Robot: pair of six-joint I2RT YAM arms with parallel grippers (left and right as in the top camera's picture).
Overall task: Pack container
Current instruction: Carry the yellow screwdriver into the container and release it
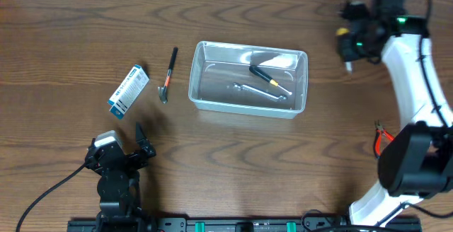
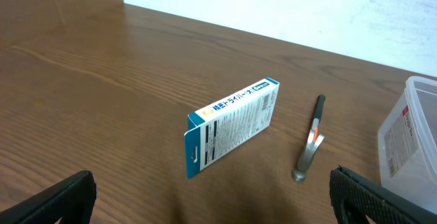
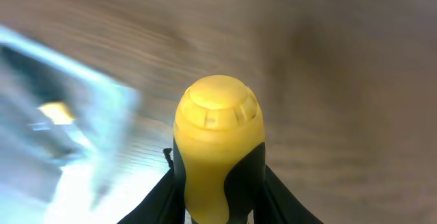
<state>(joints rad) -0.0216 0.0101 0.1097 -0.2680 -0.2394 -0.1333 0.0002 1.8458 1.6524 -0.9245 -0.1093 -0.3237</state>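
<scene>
Container [image 1: 244,107] sits mid-worktop [image 1: 71,34], open top up, screwdriver [image 1: 267,76] and wrench [image 1: 258,92] already inside; right fingers [image 3: 158,207] clamped on a yellow-capped tool handle [image 3: 218,125] beyond its right end, probably next in; left fingers [image 2: 61,197] spread wide, facing the blue-and-white box [image 2: 232,125].
</scene>
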